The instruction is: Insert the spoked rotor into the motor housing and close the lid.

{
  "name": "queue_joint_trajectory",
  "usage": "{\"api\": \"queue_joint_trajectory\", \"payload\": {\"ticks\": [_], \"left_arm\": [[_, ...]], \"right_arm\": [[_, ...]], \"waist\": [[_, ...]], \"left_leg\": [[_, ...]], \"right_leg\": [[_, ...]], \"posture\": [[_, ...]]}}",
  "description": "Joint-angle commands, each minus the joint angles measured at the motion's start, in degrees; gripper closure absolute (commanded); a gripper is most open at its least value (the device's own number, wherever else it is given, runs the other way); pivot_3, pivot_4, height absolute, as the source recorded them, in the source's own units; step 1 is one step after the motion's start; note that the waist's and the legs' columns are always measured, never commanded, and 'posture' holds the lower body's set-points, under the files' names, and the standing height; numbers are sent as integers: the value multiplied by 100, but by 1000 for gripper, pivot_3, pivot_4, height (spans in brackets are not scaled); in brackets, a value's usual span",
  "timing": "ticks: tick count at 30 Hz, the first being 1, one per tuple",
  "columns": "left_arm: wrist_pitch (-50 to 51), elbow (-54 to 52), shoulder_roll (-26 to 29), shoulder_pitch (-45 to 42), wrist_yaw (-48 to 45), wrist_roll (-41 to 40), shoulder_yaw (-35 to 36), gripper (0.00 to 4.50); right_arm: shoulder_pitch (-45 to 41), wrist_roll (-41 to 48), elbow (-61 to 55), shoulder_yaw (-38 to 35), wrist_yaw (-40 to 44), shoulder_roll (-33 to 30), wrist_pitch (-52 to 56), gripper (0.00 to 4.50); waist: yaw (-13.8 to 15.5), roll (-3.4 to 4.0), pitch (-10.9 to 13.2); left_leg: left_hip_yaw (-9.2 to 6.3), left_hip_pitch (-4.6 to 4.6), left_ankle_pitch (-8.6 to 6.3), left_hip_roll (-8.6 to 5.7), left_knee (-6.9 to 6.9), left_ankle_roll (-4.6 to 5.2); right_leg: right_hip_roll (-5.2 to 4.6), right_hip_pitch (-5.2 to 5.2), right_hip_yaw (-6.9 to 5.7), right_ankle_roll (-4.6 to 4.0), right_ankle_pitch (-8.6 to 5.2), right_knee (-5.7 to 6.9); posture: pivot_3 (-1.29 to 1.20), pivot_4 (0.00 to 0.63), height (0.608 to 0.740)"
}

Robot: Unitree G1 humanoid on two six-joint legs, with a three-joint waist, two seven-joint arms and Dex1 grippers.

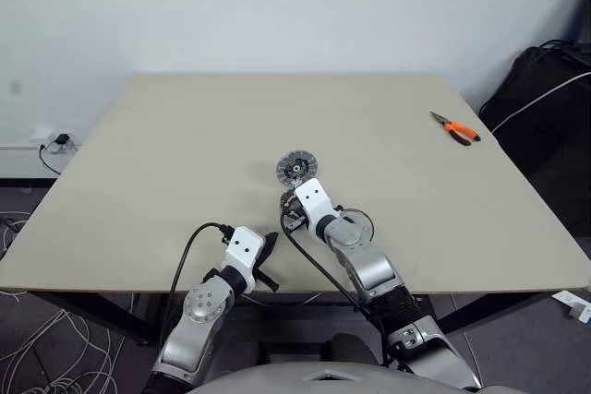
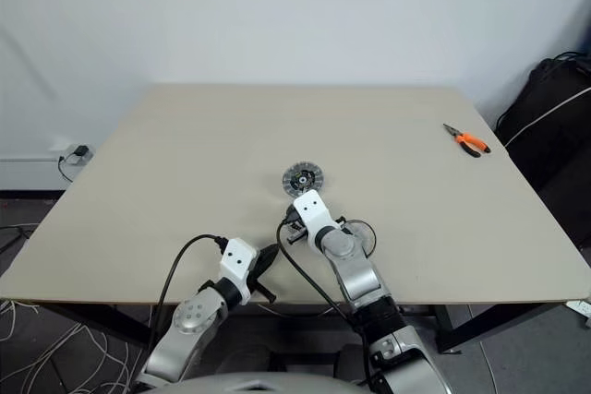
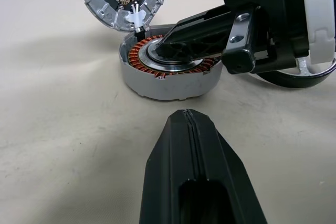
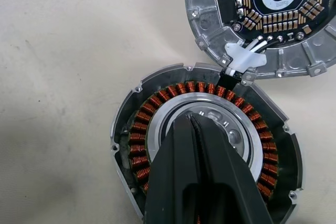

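The motor housing sits open on the table, a ring of copper coils inside its grey wall. The lid lies flat just beyond it, circuit face up, joined to it by short wires with a white connector. My right gripper is shut, its tips down in the housing's shiny centre. My left gripper is shut and empty, hovering a short way in front of the housing. A silver rim beside my right wrist looks like the spoked rotor, mostly hidden by the arm.
Orange-handled pliers lie at the table's far right. A dark bag stands on the floor past the right edge. Black cables hang from both wrists near the front edge.
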Motion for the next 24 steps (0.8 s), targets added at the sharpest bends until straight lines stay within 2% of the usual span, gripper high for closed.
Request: {"api": "queue_joint_trajectory", "payload": {"ticks": [1, 9, 24], "left_arm": [[-25, -261, -11, -36, 8, -47, 23, 4500], [-14, -271, 7, -33, -11, -52, 12, 4500], [4, -260, -2, -51, -26, -43, 6, 4500]], "right_arm": [[-19, 65, -211, -134, -22, 8, -24, 4459], [-70, 229, -714, -593, -275, 25, -159, 4459], [-195, 137, -528, -508, -333, 134, -233, 4459]], "waist": [[0, 1, 1], [5, 2, 4], [2, 3, 4]], "left_leg": [[0, 0, 0, 0, 0, 0], [1, -5, 0, -1, 0, 0], [0, -5, 0, 0, -1, 0]], "right_leg": [[0, 0, 0, 0, 0, 0], [0, -3, 0, 0, 0, -3], [0, -3, 0, 0, 0, -3]], "posture": [[0, 0, 740], [0, 0, 740], [0, 0, 740]]}}
